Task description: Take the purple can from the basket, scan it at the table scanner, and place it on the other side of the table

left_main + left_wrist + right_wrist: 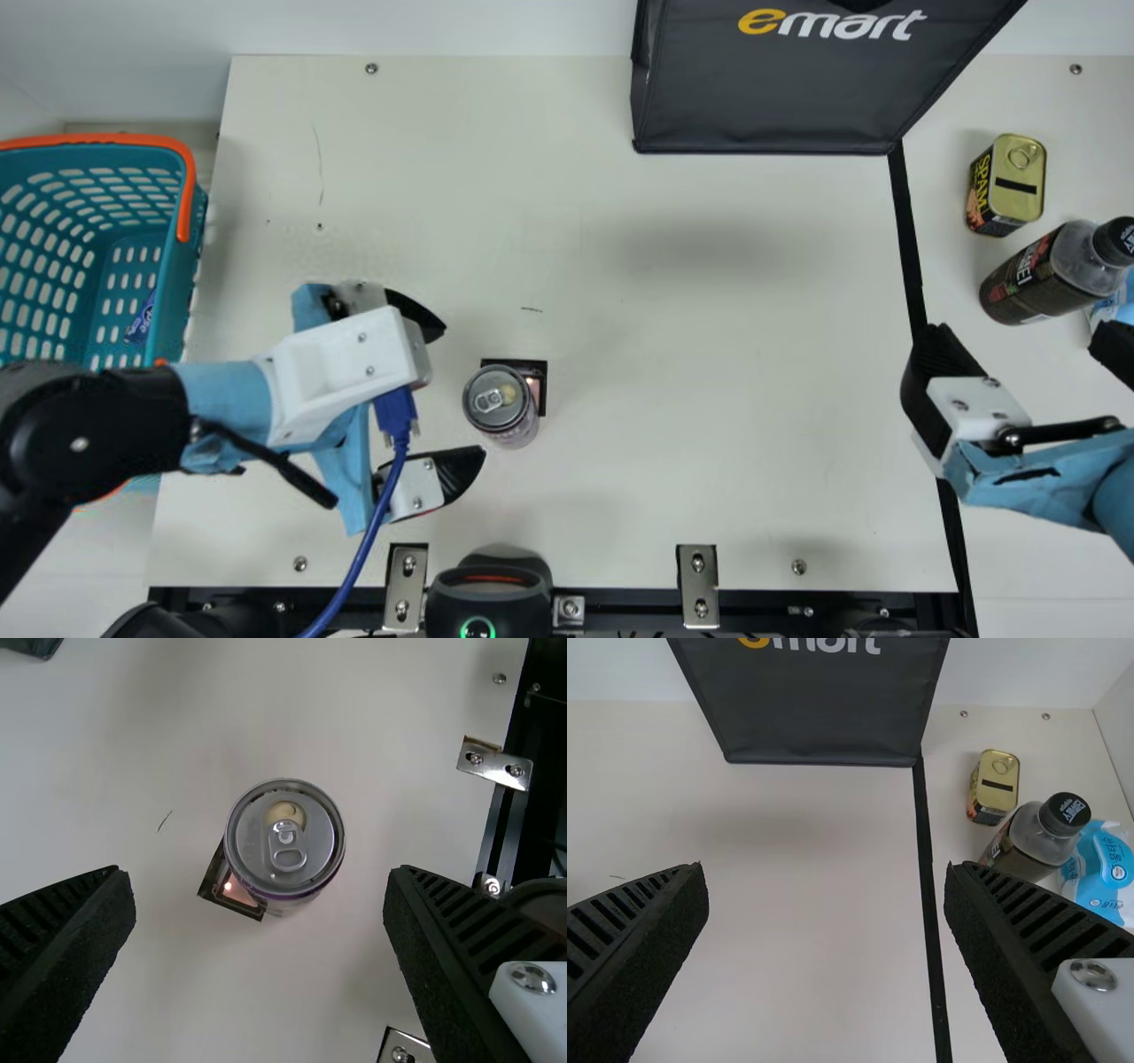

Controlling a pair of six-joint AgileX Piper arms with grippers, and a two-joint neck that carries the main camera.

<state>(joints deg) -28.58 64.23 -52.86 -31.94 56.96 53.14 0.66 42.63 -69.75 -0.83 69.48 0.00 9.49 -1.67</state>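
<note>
Fingers (461, 470), black, ribbed, apart on left gripper (465, 392) and right gripper (1019, 330); silver-topped purple metal can (501, 404) upright, partly hiding square black-framed scanner (541, 377) on cream bench (709, 443).

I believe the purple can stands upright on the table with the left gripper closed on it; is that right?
Not quite: the left wrist view shows the left gripper open, not touching the purple can, which stands upright on the table.

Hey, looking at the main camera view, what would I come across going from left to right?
Teal basket → left gripper → purple can → black bag → gold-topped tin → dark bottle. I leave out the right gripper, whose place overlaps the last few.
</note>
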